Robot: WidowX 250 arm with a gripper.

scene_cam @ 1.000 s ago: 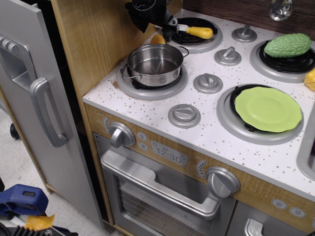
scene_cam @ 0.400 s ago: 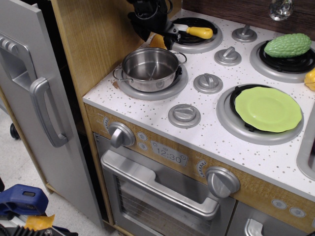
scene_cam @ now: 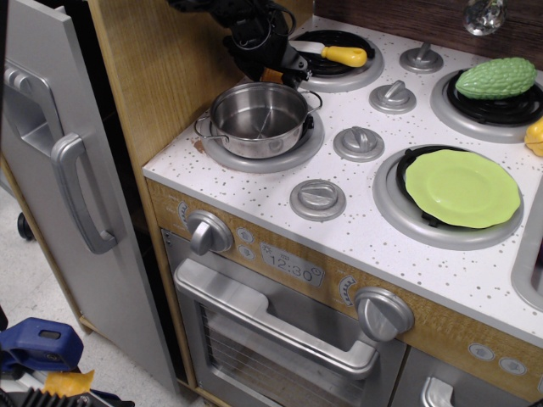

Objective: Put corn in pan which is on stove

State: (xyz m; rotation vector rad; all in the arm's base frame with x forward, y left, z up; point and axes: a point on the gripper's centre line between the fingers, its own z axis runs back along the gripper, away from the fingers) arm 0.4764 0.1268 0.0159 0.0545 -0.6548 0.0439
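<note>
Observation.image view: claw (scene_cam: 270, 61), grip state indeterminate, over corn (scene_cam: 271, 75) behind pan (scene_cam: 258, 119) near stove (scene_cam: 356, 212) surface's left edge.

Shiny polished steel on the pan (scene_cam: 258, 119), mirror-bright inside; white speckled matt top on the stove (scene_cam: 373, 216) with satin silver burner rings (scene_cam: 443, 227), wood-grain front. Smooth matt lime plastic for the plate (scene_cam: 462, 188), bumpy green plastic on the vegetable (scene_cam: 496, 77), glossy black gripper (scene_cam: 270, 52).
</note>
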